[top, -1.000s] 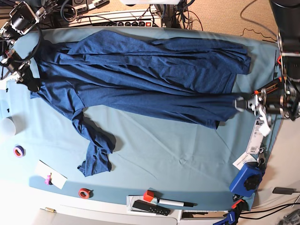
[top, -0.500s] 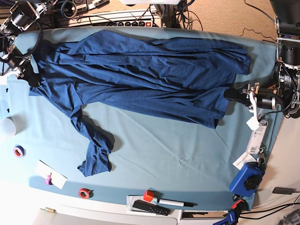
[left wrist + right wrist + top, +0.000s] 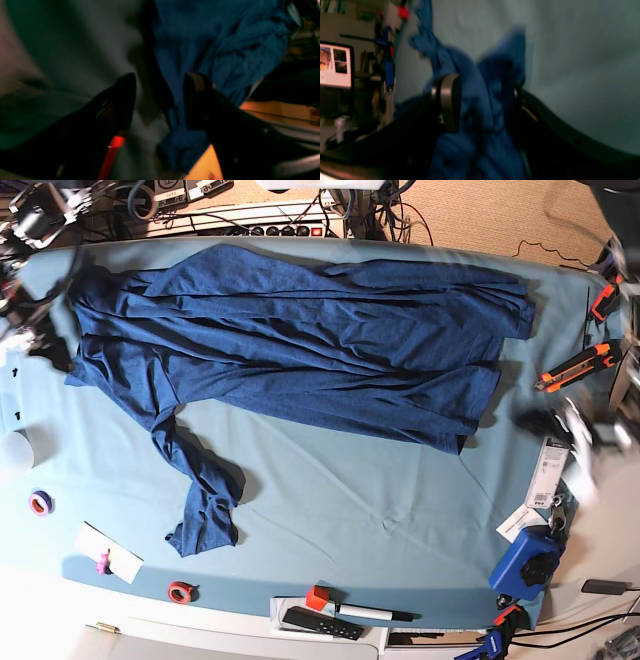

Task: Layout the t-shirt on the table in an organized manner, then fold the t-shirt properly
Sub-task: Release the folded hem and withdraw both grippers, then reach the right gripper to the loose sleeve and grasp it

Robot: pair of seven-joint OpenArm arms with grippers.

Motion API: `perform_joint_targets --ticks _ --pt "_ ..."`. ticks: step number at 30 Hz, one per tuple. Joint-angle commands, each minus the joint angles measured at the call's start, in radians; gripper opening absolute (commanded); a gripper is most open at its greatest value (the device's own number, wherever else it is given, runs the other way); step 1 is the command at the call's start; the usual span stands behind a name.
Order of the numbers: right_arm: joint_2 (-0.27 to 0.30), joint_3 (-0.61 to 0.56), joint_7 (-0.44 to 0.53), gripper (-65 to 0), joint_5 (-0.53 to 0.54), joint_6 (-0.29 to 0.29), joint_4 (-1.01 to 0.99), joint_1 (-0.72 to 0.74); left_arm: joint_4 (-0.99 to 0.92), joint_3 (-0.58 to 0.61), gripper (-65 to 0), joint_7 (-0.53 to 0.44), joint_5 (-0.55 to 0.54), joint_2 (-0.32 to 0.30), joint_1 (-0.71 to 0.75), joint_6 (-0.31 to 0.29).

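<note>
Base view shows the t-shirt (image 3: pixel 300 340) spread across the far half of the table (image 3: pixel 400 510), one sleeve trailing toward the near edge. A white cup (image 3: pixel 14 450) stands at the table's edge; its contents cannot be seen. The left hand (image 3: pixel 160 100) is open, nothing between its fingers. The right hand (image 3: pixel 482 100) is open too, nothing between its fingers.

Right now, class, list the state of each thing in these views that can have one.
t-shirt: unfolded, spread across the table, wrinkled, one sleeve trailing and twisted.
left gripper: open, nothing between its jaws.
right gripper: open, nothing between its jaws.
table: covered, its cloth lightly creased.
</note>
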Motion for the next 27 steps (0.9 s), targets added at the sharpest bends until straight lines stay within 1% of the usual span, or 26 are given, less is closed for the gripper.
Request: perform_joint_targets --ticks 1,4,7,9,11,12,13,15,17,19,22,24,27 --pt "0.039 0.004 0.014 -38.7 0.034 0.003 0.017 0.025 0.013 -0.007 -33.2 -0.006 -0.025 -0.031 -0.048 -0.001" --pt "0.054 0.004 0.014 -38.7 0.058 0.003 0.017 0.075 0.013 -0.007 -33.2 -0.006 -0.025 -0.049 -0.117 -0.001" --pt "0.042 0.000 0.014 -38.7 0.061 0.003 0.017 0.152 0.013 -0.007 -33.2 -0.006 -0.025 -0.044 -0.160 -0.001" --pt "0.024 -0.023 0.014 -38.7 0.033 0.003 0.017 0.212 0.013 -0.007 -33.2 -0.008 -0.025 -0.039 -0.172 -0.001" --pt "-0.004 -0.072 0.014 -38.7 -0.024 0.003 0.017 0.273 0.013 -0.007 -33.2 -0.048 -0.025 -0.033 -0.175 -0.001" --pt "-0.019 -0.109 0.045 -38.7 -0.074 0.003 0.017 0.299 0.013 -0.007 -33.2 -0.062 -0.025 -0.030 -0.175 -0.001" --pt "-0.034 -0.153 0.100 -38.7 -0.130 0.003 0.017 0.322 0.013 -0.007 -33.2 -0.070 -0.025 -0.026 -0.175 -0.001" --pt "-0.064 -0.254 0.246 -38.7 -0.260 0.003 0.017 0.360 0.013 -0.007 -33.2 -0.082 -0.024 -0.024 -0.175 -0.001" --pt "-0.103 -0.349 0.366 -38.7 -0.404 0.003 0.016 0.407 0.013 -0.007 -33.2 -0.095 -0.005 -0.024 -0.175 -0.001" --pt "-0.150 -0.425 0.445 -38.7 -0.539 0.003 0.016 0.459 0.013 -0.007 -33.2 -0.095 0.009 -0.024 -0.175 -0.001" --pt "-0.222 -0.514 0.549 -38.7 -0.690 0.003 0.015 0.531 0.013 -0.007 -33.2 -0.095 0.009 -0.024 -0.175 -0.001" --pt "-0.266 -0.557 0.615 -38.7 -0.785 -0.024 0.015 0.566 0.013 -0.007 -33.2 -0.094 0.009 -0.024 -0.175 -0.001" --pt "-0.321 -0.609 0.727 -38.7 -0.956 -0.091 0.015 0.584 0.013 -0.007 -33.2 -0.094 0.028 -0.026 -0.175 -0.001"
